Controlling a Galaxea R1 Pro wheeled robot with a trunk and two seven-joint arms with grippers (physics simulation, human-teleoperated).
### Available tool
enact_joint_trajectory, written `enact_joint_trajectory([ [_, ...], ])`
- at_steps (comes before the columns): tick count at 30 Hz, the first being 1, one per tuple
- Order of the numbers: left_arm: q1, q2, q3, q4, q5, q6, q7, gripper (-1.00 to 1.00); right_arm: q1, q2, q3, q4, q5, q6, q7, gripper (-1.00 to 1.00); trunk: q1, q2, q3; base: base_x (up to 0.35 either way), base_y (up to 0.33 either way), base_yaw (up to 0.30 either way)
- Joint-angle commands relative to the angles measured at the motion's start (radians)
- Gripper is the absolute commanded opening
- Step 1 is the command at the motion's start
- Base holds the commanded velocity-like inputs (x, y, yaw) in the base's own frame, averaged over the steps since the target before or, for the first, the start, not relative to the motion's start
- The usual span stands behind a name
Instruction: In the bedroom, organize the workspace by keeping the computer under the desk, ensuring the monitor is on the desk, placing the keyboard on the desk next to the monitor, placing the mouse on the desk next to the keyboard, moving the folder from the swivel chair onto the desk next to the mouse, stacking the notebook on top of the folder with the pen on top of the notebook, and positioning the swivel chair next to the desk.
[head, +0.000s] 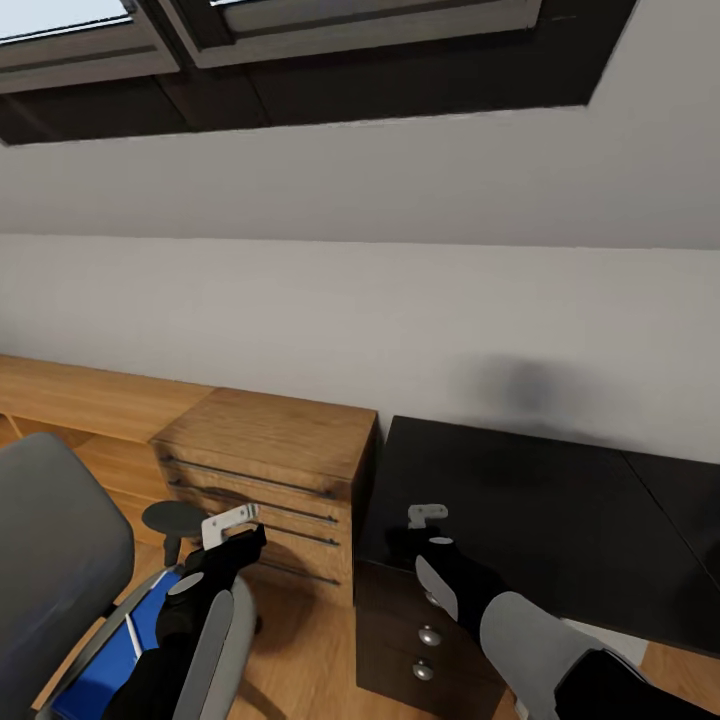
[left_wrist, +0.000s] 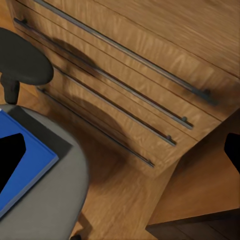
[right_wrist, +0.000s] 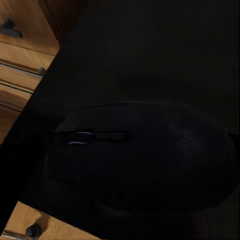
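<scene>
Head view – step in hand: the mouse step, by my reading; the right gripper (head: 428, 520) hangs over the near left corner of the desk (head: 560, 520), above its drawer unit.
Head view – right fingers: I cannot tell here whether they are spread or closed.
Head view – left gripper (head: 232, 525): hangs over the swivel chair (head: 60, 560); finger state unclear.
Head view – folder (head: 110, 660): lies on the chair seat, below the left arm.
Head view – counts: one chair, one folder, one wooden drawer chest (head: 265, 470) just beside the desk, two round knobs showing.
Left wrist view – things: one folder corner (left_wrist: 22, 155) on the grey seat, one dark armrest (left_wrist: 22, 62), chest front with four bar handles.
Left wrist view – fingers: spread apart, holding nothing.
Right wrist view – mouse (right_wrist: 140, 160): one, very close under the camera, over the black top; held or resting, I cannot tell.
Next move: probably a steady settling of the mouse on the top.
</scene>
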Motion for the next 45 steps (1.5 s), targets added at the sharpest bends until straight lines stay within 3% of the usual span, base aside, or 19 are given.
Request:
enact_joint_trajectory([
  [1, -0.001, 0.0, -0.001, -0.001, 0.01, 0.002, 0.01, 1.0, -0.001, 0.0, 0.008, -0.003, -0.008, 0.005, -0.027, -1.0, 0.004, -0.008, -0.004, 0.0, 0.0, 0.0],
  [5, -0.001, 0.0, -0.001, 0.003, 0.01, 0.002, 0.011, 1.0, -0.001, 0.002, 0.009, -0.005, -0.008, 0.001, -0.058, -1.0, 0.019, -0.036, -0.017, 0.0, 0.0, 0.0],
  [20, -0.001, 0.0, -0.001, 0.004, 0.009, 0.002, 0.011, 1.0, -0.001, 0.002, 0.014, -0.042, -0.009, -0.002, -0.06, -1.0, 0.077, -0.141, -0.064, 0.0, 0.0, 0.0],
  [25, -0.001, 0.0, -0.001, 0.004, 0.009, 0.002, 0.011, 1.0, -0.001, 0.014, 0.015, -0.067, -0.01, 0.002, -0.059, -1.0, 0.096, -0.176, -0.08, 0.0, 0.0, 0.0],
  [29, -0.001, 0.001, 0.0, 0.004, 0.009, 0.002, 0.01, 1.0, -0.001, 0.016, 0.016, -0.077, -0.01, -0.001, -0.057, -1.0, 0.096, -0.176, -0.08, 0.0, 0.0, 0.0],
  [34, -0.001, 0.004, -0.001, 0.066, 0.01, 0.001, 0.007, 1.0, -0.001, 0.017, 0.017, -0.077, -0.01, 0.001, -0.057, -1.0, 0.096, -0.176, -0.08, 0.003, 0.0, 0.0],
  [45, -0.001, 0.003, -0.021, 0.071, 0.009, -0.002, 0.007, 1.0, -0.001, 0.016, 0.018, -0.074, -0.008, -0.015, -0.049, -1.0, 0.096, -0.176, -0.08, 0.142, 0.0, 0.0],
])
